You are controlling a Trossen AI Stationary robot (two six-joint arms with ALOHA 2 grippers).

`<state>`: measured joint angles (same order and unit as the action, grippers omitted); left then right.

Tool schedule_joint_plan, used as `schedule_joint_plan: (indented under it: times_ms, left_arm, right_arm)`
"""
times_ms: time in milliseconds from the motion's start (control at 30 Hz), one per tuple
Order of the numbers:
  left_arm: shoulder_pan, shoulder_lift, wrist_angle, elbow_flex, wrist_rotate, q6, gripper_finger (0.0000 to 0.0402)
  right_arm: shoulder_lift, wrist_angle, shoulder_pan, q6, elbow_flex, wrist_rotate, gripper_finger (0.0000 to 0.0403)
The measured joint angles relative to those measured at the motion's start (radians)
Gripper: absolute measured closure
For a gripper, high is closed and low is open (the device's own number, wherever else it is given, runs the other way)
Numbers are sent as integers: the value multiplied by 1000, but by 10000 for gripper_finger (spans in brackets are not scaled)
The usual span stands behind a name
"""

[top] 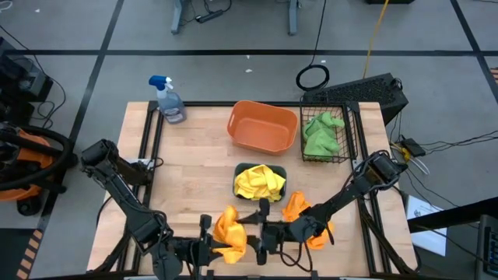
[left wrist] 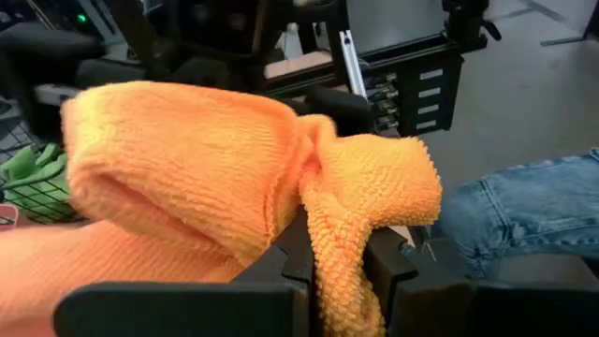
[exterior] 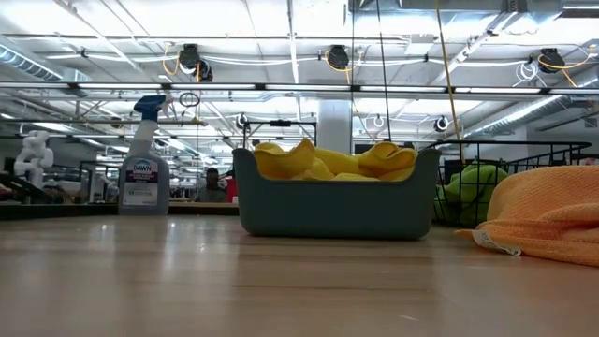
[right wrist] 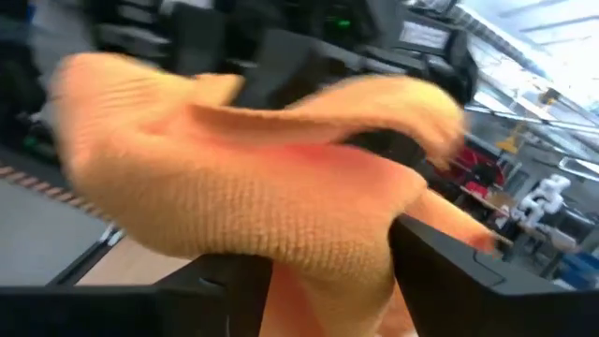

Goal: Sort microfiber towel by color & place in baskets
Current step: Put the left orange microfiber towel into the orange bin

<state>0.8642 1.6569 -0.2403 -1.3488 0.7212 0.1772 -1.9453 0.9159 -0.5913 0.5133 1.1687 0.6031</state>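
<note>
Left end effector (top: pixel 222 247) clamping an orange towel (top: pixel 230 232)

Two black jointed arms (top: pixel 117 183), matte black grippers.

A clear spray bottle (top: pixel 169 99) with a blue nozzle stands upright at the counter's (top: pixel 194 163) far left corner

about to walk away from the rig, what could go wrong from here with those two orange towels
The left claw pinches only a fold of its orange towel, so it may slip out on the way to the empty orange tub. The other orange towel lies on the table under the right arm; nothing grips it, and it could snag.
</note>
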Motion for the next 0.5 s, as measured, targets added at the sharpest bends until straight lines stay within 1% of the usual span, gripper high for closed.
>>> schedule_joint_plan:
  times_ms: [67,167,233,333,400,500]
  left_arm:
    - [0,0,0,2,5,0,361]
    - [0,0,-2,2,16,-1,361]
    - [0,0,-15,2,20,-1,361]
    - [-8,0,-36,2,19,-1,361]
    - [-17,0,-38,2,11,0,361]
    - [-23,0,-36,2,-6,-1,361]
  right_arm:
    - [0,-34,-16,17,1,-1,196]
    - [0,-67,-44,52,1,33,166]
    - [0,-49,-57,66,1,86,142]
    - [0,6,-68,110,1,127,111]
    - [0,31,-70,140,1,112,98]
    - [0,31,-72,139,1,63,91]
